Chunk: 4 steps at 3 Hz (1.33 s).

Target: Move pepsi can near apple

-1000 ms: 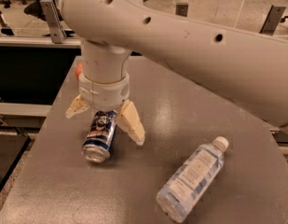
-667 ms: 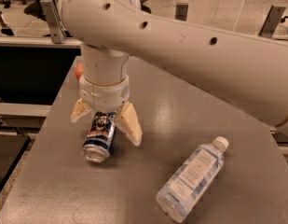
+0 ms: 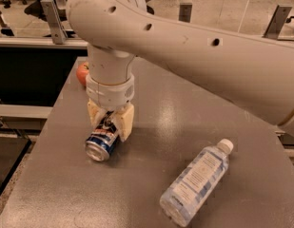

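— Spotted the pepsi can (image 3: pixel 102 140)?

— Lay on its side on the table (image 3: pixel 151 103), silver end toward the camera. Straddled at the far end by the closing hand (image 3: pixel 110 124), one finger beside each flank, not yet gripped.

— Judged how for handling?

— Probably light and thin-walled; smooth and round, so apt to roll or slip, and to dent under a hard squeeze. Better taken across the middle of the barrel than so near the end.

— And the apple (image 3: pixel 82 73)?

— Sat beyond the wrist, near the table's far left edge, half hidden and apart from the can.

— Read any writing?

— None. Made out only dark blue with red and white patches on the can. Found the label on the clear water bottle (image 3: pixel 196 182) too faint to read.
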Motion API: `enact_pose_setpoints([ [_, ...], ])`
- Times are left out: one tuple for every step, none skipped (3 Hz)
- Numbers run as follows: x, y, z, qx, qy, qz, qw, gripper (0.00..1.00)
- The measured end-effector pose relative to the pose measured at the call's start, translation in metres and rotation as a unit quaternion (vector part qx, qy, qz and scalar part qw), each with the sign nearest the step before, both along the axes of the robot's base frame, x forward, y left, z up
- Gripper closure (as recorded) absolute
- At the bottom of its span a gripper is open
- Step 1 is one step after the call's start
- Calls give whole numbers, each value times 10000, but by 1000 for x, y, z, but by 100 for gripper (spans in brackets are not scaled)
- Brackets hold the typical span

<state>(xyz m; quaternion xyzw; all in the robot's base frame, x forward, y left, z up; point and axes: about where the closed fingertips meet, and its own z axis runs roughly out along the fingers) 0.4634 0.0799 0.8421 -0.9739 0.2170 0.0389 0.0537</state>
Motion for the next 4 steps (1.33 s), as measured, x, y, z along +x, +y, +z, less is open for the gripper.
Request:
enact_pose_setpoints([
  [36, -7, 5, -82, -201, -640, 9977, 91],
  [75, -16, 15, -111, -366, -1488, 9881, 100],
  [118, -31, 24, -44, -279, -2460, 9688, 100],
  [141, -37, 26, 38, -193, -2955, 9551, 100],
])
